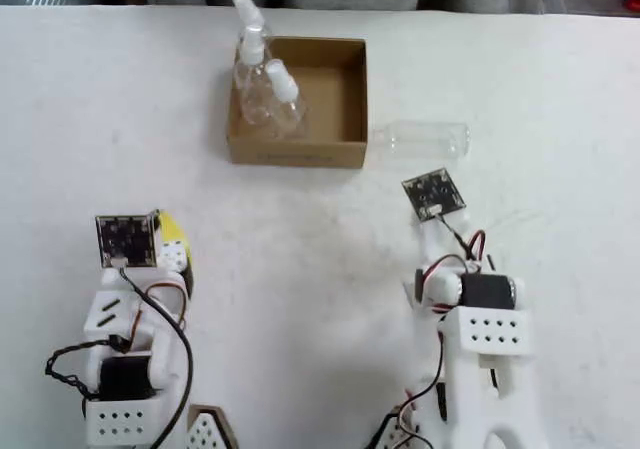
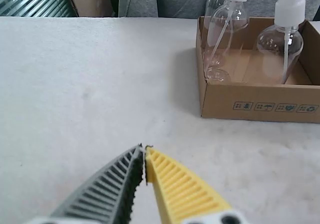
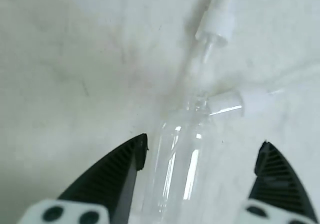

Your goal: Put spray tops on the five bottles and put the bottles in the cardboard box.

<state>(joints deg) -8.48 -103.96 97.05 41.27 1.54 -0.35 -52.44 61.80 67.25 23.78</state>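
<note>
A cardboard box [image 1: 340, 109] stands at the back middle of the table, with three clear bottles [image 1: 268, 84] wearing white spray tops upright in its left part. The box [image 2: 250, 102] and these bottles [image 2: 280, 44] also appear in the left wrist view. A capless clear bottle [image 1: 425, 137] lies on its side just right of the box. My right gripper [image 3: 202, 144] is open, and a clear bottle [image 3: 177, 169] lies on the table between its black fingers. Two loose white spray tops [image 3: 215, 27] [image 3: 235, 102] lie just beyond it. My left gripper [image 2: 144, 151] is shut and holds nothing.
The left arm [image 1: 130, 309] sits at the near left and the right arm [image 1: 470, 304] at the near right, its wrist board [image 1: 433, 191] close below the lying bottle. Bare white table [image 1: 300, 269] stretches between the arms and in front of the box.
</note>
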